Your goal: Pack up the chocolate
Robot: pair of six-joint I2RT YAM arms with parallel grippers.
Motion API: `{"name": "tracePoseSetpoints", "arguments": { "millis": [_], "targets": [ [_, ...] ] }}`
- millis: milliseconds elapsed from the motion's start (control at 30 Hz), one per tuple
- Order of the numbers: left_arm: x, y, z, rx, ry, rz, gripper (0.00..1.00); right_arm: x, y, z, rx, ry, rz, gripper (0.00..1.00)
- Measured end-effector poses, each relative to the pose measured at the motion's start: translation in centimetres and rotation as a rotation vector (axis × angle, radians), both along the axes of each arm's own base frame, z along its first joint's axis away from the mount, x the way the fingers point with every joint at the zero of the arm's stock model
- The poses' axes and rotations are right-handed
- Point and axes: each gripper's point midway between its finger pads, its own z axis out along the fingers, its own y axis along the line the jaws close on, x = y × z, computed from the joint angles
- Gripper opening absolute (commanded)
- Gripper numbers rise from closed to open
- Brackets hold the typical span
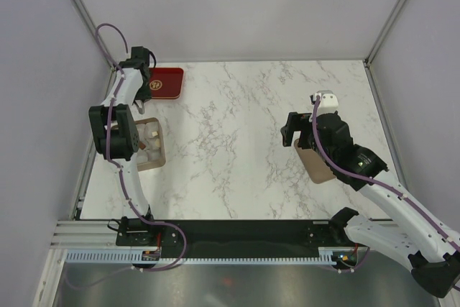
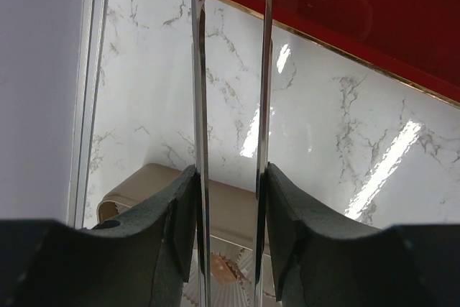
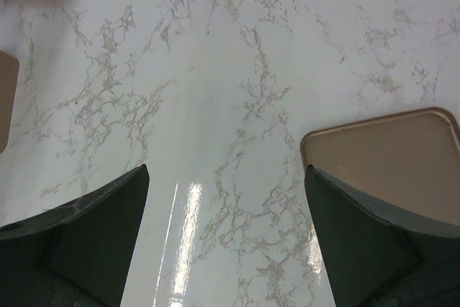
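The chocolate pieces (image 1: 152, 136) sit in paper cups inside an open tan box (image 1: 162, 150) at the table's left. In the left wrist view one tan piece (image 2: 224, 269) shows in a pleated cup in that box (image 2: 144, 185). My left gripper (image 1: 142, 77) (image 2: 230, 170) is shut on metal tongs (image 2: 198, 70). Their blades stand apart and reach over the red tray (image 1: 167, 80) (image 2: 359, 12), with the tips cut off by the frame. My right gripper (image 1: 289, 133) (image 3: 226, 170) is open and empty above the table, beside the flat tan lid (image 1: 316, 165) (image 3: 388, 156).
The red tray with a gold emblem (image 1: 159, 86) lies at the far left corner. Grey walls and metal posts close in the table on the left, back and right. The left arm's elbow hangs over the box's left side.
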Motion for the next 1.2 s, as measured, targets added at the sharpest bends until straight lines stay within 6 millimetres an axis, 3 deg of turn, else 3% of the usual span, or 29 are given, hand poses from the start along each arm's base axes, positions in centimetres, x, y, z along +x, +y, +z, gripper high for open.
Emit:
{"name": "tracePoseSetpoints", "arguments": {
  "millis": [633, 833, 1000, 1200],
  "targets": [
    [0.8, -1.5, 1.1, -0.037, -0.034, -0.035, 0.4, -0.2, -0.1, 0.1, 0.005, -0.006, 0.0, 0.98],
    [0.1, -2.2, 4.6, -0.071, -0.098, -0.055, 0.39, -0.4, -0.3, 0.3, 0.013, -0.016, 0.002, 0.98],
    [-2.4, -2.7, 8.8, -0.083, -0.174, -0.056, 0.39, -0.9, -0.2, 0.5, 0.028, -0.022, 0.017, 0.98],
    [-8.9, -3.7, 11.2, -0.133, -0.202, -0.062, 0.39, -1.8, -0.2, 0.8, 0.061, -0.035, 0.046, 0.98]
  ]
}}
